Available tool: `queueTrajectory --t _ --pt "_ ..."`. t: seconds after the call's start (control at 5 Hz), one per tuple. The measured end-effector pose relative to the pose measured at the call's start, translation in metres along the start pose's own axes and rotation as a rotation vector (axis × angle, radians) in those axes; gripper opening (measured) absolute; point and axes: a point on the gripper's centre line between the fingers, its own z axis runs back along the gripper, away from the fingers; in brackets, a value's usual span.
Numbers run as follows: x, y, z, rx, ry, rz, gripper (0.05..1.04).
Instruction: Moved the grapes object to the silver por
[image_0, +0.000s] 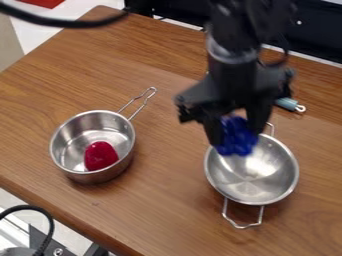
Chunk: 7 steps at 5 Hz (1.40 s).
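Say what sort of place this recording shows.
Probably a robotics lab or test bench: a black robot arm hangs over a wood-grained table, with a black cable looping at lower left.

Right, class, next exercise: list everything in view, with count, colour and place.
Table: one, brown, centre
Saucepan: one, silver, table's left side
Rounded object: one, red, inside saucepan
Two-handled pot: one, silver, table's right side
Grapes: one bunch, blue, above pot
Handled item: one, pale blue, behind pot
Cables: two, black, upper left and lower left
Flat item: one, red, top left
Arm: one, black, upper right
Gripper: one, black, holding grapes
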Motion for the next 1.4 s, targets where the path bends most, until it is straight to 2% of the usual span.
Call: queueTrajectory --t 0.2,0.4,0.6,0.8,1.0,1.2,1.4 --pt "0.03 0.016 0.004 -0.002 -0.088 0.092 0.575" --pt "0.064 0.034 0.006 0.016 -0.198 0.207 0.575" --pt "0.098 0.063 -0.005 0.071 -0.248 0.324 0.575" --pt "0.138 0.091 -0.026 0.155 -0.284 0.438 0.575" --pt "0.16 0.112 -0.046 0.2 -0.315 0.496 0.575" --pt "0.175 0.117 -0.05 0.185 -0.302 0.554 0.575" --pt "0.179 0.118 -0.063 0.211 -0.286 0.556 0.575"
